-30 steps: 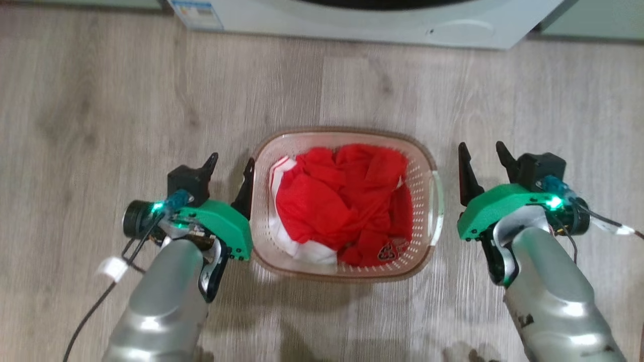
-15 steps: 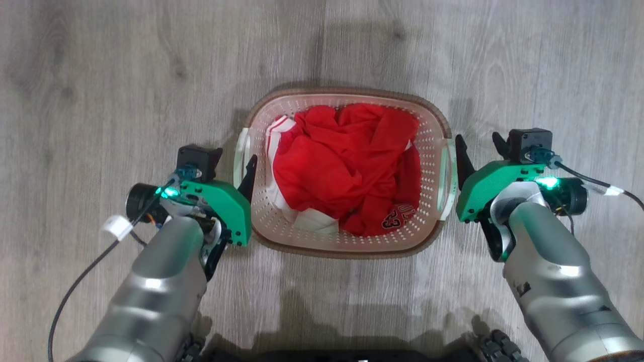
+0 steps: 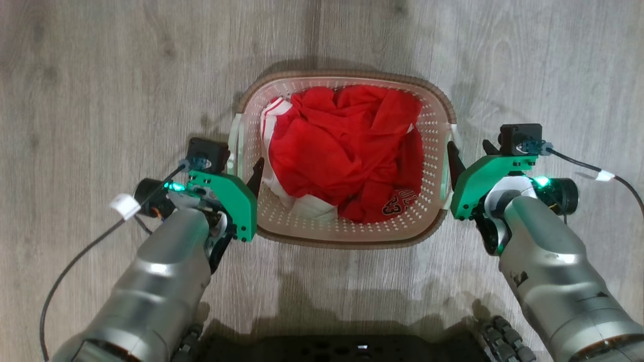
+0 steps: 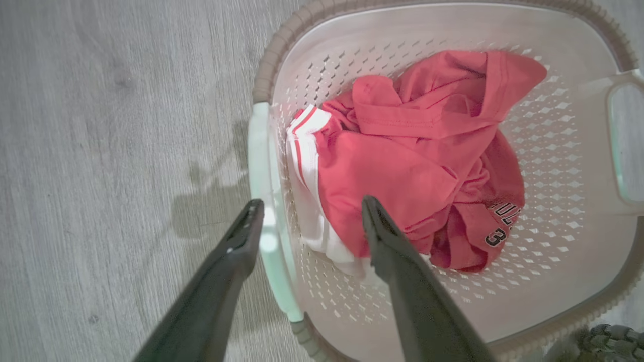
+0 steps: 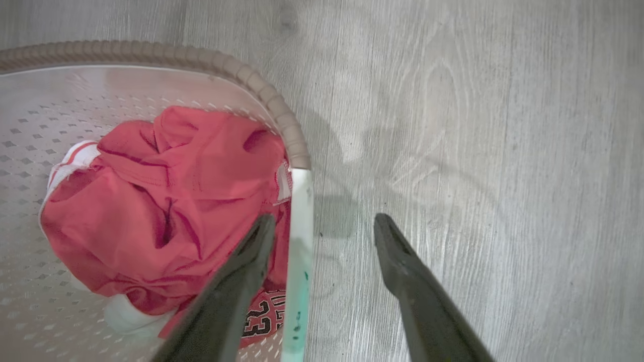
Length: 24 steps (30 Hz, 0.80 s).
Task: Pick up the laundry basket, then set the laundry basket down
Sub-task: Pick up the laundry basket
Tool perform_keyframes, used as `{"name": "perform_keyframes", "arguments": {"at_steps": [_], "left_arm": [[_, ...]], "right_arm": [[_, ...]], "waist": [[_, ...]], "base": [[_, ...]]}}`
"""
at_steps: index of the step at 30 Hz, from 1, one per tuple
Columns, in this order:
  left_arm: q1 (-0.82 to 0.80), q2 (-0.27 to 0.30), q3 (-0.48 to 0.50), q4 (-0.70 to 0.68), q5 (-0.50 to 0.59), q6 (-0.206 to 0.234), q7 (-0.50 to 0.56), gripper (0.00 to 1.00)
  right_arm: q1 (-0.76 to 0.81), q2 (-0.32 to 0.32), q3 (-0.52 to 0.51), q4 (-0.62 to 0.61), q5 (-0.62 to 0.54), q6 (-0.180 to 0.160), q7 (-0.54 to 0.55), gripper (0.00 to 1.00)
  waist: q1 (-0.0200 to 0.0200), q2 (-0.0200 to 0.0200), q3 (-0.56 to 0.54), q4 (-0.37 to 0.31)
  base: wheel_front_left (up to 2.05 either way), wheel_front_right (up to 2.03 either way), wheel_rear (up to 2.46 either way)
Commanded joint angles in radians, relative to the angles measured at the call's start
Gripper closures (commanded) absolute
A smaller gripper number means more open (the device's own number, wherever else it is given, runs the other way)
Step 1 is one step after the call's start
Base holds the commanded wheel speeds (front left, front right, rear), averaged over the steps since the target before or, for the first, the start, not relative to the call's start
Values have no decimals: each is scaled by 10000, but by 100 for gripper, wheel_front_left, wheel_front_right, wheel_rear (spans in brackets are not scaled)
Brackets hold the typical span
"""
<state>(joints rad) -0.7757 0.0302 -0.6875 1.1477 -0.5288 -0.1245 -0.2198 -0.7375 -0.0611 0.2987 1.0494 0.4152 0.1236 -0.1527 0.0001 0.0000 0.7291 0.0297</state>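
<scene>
Head view: laundry basket point(image 3: 312, 227), grey floorboards point(image 3: 100, 75).

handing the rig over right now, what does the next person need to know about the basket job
Left gripper: open, one finger inside the laundry basket and one outside, straddling its left handle, not closed on it.
Right gripper: open, straddling the right handle the same way.
Basket sits on the wood floor with red clothing inside.
Done: both arms lined up on the handles.
Left: close both grippers, lift, then set the basket down.
</scene>
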Motion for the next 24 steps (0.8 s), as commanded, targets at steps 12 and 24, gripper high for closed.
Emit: {"name": "perform_keyframes", "arguments": {"at_steps": [12, 24], "left_arm": [[-756, 200, -1196, 404, -778, -60, 481, 0], [-1208, 200, -2253, 499, -1490, -61, 919, 0]], "right_arm": [[-322, 109, 742, 433, 713, 71, 333, 0], [-725, 109, 1504, 781, 1295, 71, 718, 0]], "waist": [[-1, 0, 694, 145], [-1, 0, 1137, 163]], "base": [[0, 0, 0], [0, 0, 0]]}}
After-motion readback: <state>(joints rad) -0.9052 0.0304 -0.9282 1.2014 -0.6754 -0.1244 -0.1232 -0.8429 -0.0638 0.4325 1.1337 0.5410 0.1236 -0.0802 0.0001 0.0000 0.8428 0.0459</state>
